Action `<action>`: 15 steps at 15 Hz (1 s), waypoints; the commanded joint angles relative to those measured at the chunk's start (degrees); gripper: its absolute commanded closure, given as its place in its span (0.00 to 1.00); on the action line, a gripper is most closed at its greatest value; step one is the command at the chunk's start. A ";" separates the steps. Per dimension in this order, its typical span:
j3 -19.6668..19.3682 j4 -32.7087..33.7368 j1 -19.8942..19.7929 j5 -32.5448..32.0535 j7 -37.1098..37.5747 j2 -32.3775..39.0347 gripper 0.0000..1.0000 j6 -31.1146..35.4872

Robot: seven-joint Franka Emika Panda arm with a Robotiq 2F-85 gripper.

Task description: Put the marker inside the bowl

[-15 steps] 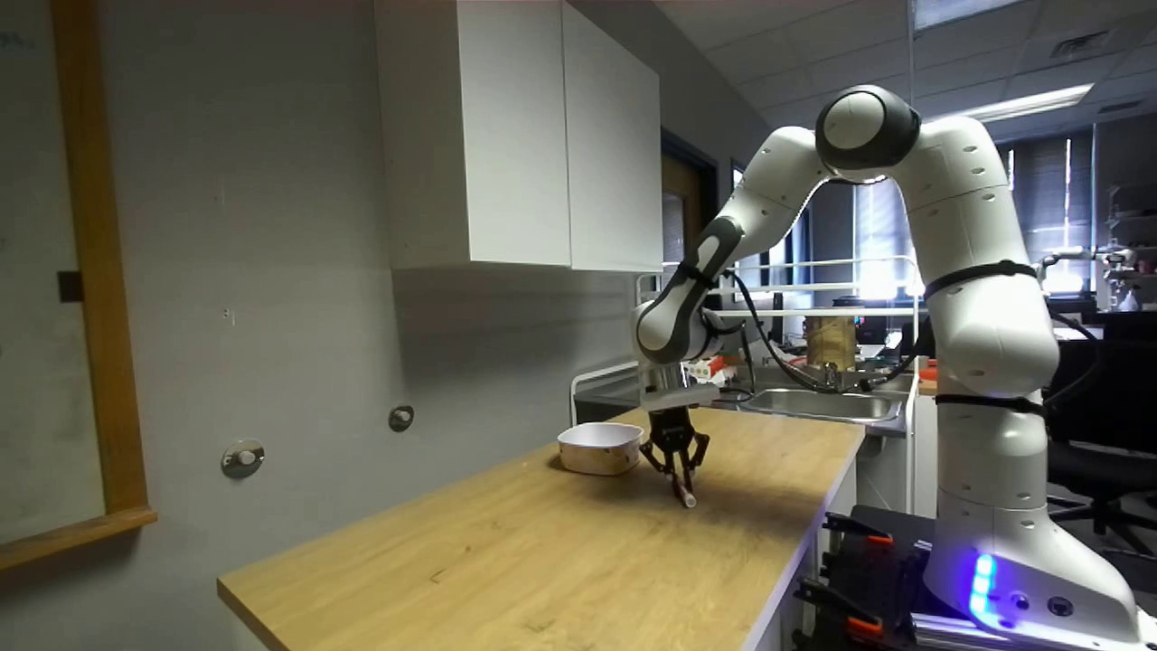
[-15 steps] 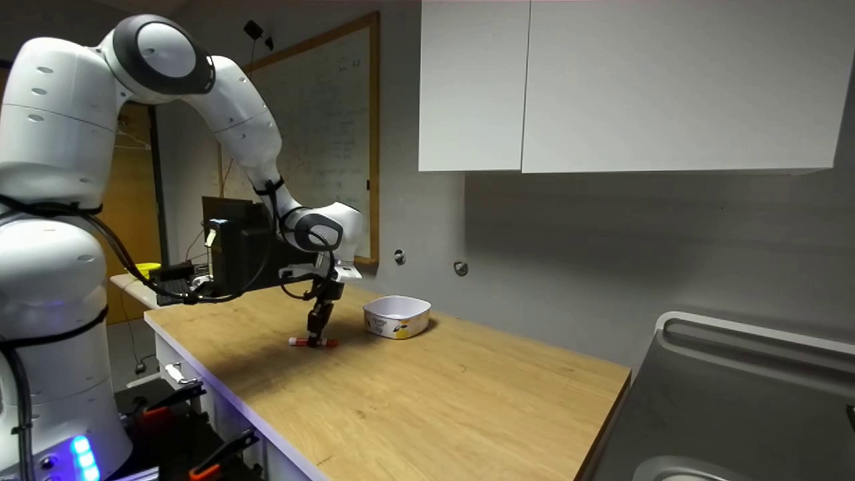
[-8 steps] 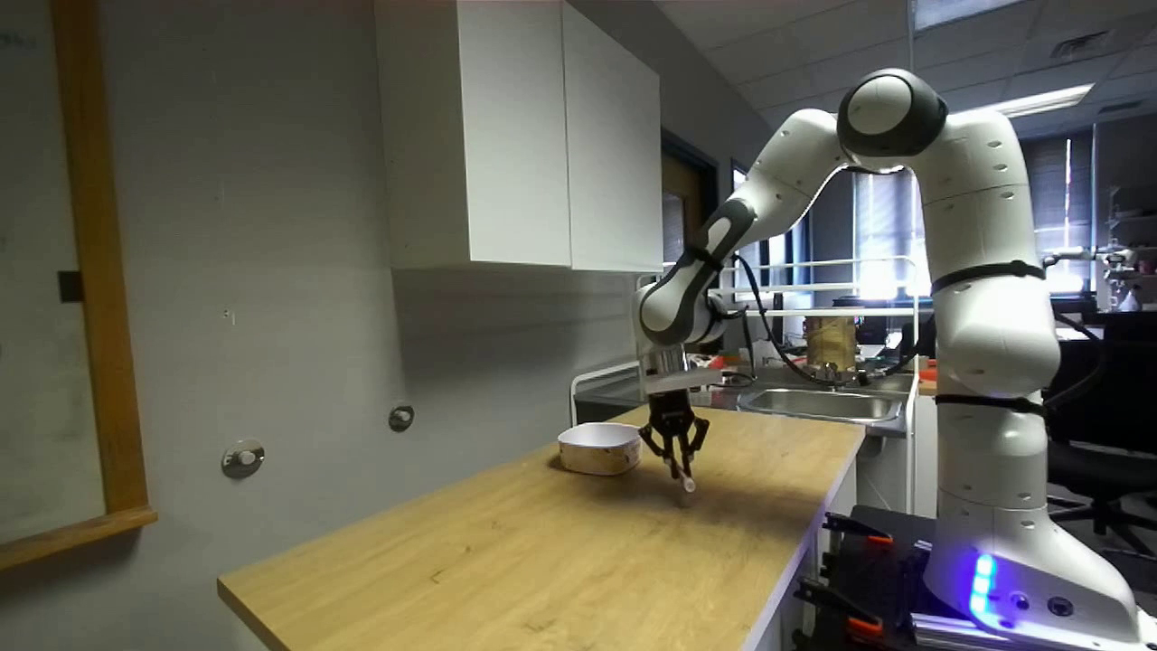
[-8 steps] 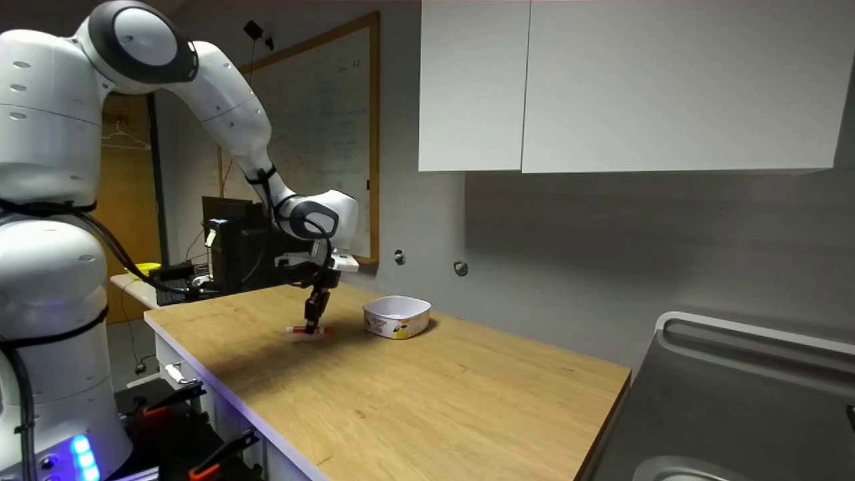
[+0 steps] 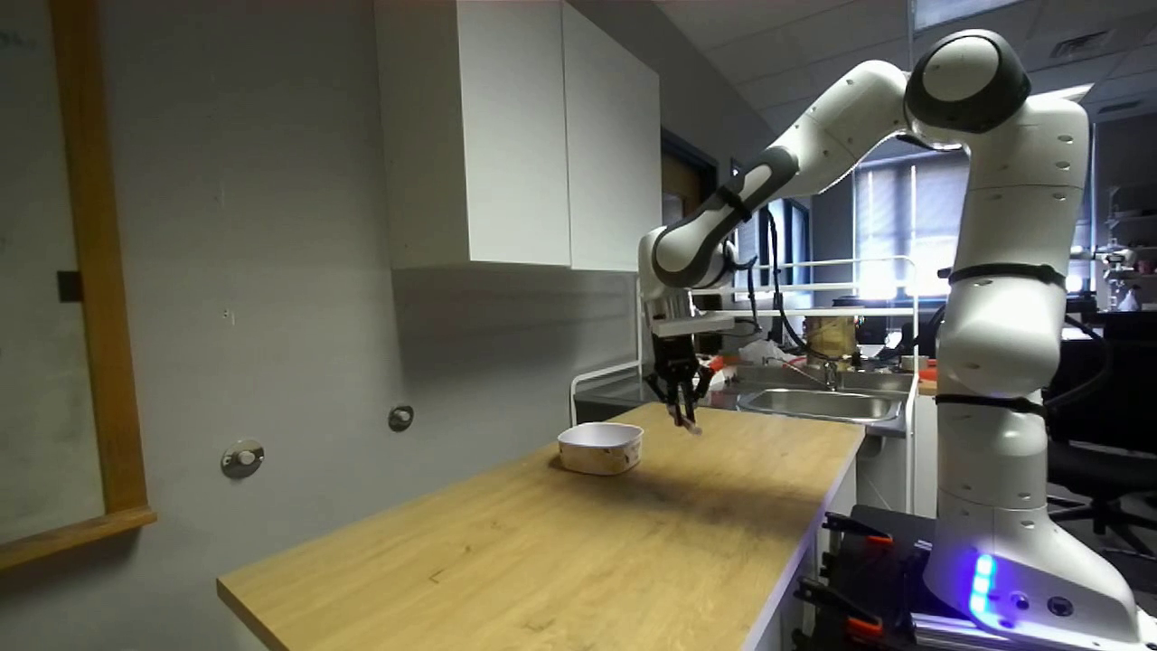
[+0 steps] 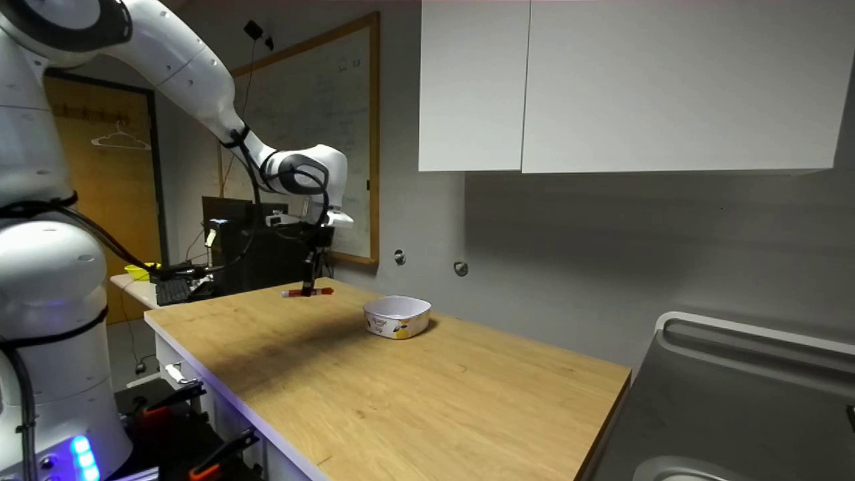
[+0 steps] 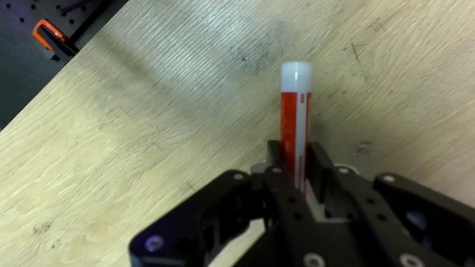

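The marker is a red stick with a white end. In the wrist view the marker points away from the jaws, its lower part hidden between the fingers. My gripper is shut on it. In both exterior views the gripper holds the marker roughly level, well above the counter. The bowl is white inside, with a printed lemon pattern outside, and stands upright on the counter. It also shows in an exterior view, lower than the gripper and off to its side. The bowl is out of the wrist view.
The wooden counter runs along the wall. White cabinets hang above it. A sink and a white wire rack stand beyond the counter's end. A dark computer sits behind the arm. Clamps are at the robot's base.
My gripper has risen from the counter with the marker held in it. The arm has lifted and drawn up over the last second. The bowl has not moved.
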 commanded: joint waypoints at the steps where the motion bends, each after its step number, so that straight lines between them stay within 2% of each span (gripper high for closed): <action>1: 1.28 8.21 -1.14 -2.50 -3.54 1.77 0.95 -8.14; 9: 2.42 28.82 0.04 -8.62 -5.85 13.97 0.95 -19.59; 15: 0.58 45.30 0.36 -11.60 -10.05 25.89 0.95 -24.54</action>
